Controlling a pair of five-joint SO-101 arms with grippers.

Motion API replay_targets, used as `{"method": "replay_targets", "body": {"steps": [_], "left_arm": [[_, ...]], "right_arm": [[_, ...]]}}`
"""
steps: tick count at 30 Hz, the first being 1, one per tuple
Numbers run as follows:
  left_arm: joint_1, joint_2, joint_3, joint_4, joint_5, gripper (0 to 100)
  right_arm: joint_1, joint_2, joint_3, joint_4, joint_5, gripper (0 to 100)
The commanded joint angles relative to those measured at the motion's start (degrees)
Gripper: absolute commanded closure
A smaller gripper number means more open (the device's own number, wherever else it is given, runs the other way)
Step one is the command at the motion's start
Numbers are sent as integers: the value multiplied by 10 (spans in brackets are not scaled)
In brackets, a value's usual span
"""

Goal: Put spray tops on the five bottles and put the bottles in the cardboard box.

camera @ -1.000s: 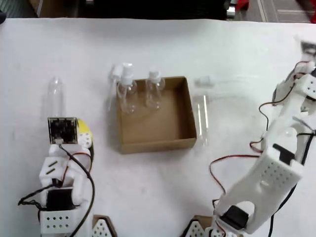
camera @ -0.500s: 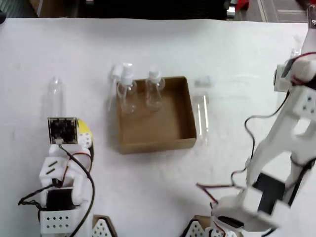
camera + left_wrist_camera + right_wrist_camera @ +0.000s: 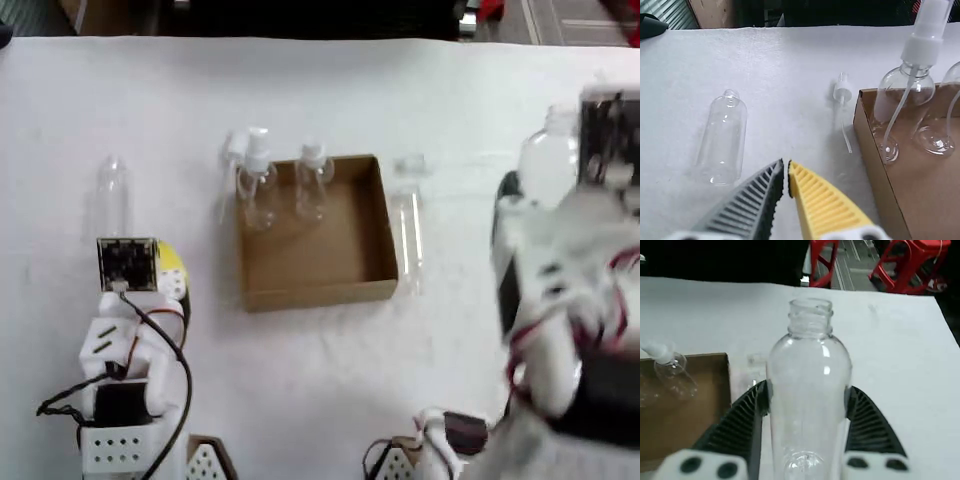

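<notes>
Clear plastic, no top: a bottle [image 3: 808, 370] [image 3: 547, 166] is clamped between the two black fingers of the right gripper [image 3: 807, 394] [image 3: 560, 195], with its body filling the gap and its open neck pointing away from the wrist. The right arm [image 3: 565, 300] is seen raised over the right side of the table [image 3: 420, 90], well apart from the cardboard box [image 3: 320, 291] [image 3: 875, 165].

The left gripper [image 3: 785, 176] [image 3: 165, 264] is held low at the near left, its grey and yellow fingers pressed together on nothing. An uncapped bottle [image 3: 722, 137] [image 3: 112, 190] is lying just beyond it, and a loose spray top [image 3: 842, 93] [image 3: 232, 152] is lying beside the box's far left corner.

Two capped bottles [image 3: 257, 185] [image 3: 313, 183] are stood in the far left of the box. A third topless bottle [image 3: 405, 235] is lying just right of the box.
</notes>
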Motion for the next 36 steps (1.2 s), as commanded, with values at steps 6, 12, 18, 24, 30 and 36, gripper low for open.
{"method": "replay_targets", "body": {"steps": [6, 12, 18, 24, 30, 36], "left_arm": [[7, -2, -34, 1, -6, 976], [7, -2, -34, 0, -6, 976], [7, -2, -34, 0, -6, 976], [7, -2, -34, -1, -6, 976], [8, -2, -34, -1, -6, 976], [8, -2, -34, -2, -6, 976]], "right_arm": [[-74, -218, 251, -172, -47, 922], [-125, -324, 420, -315, -45, 922], [-170, -333, 549, -435, -47, 922], [-223, -338, 681, -591, -47, 922], [-234, -334, 800, -754, -47, 922], [-277, -333, 901, -899, -47, 922]]}}
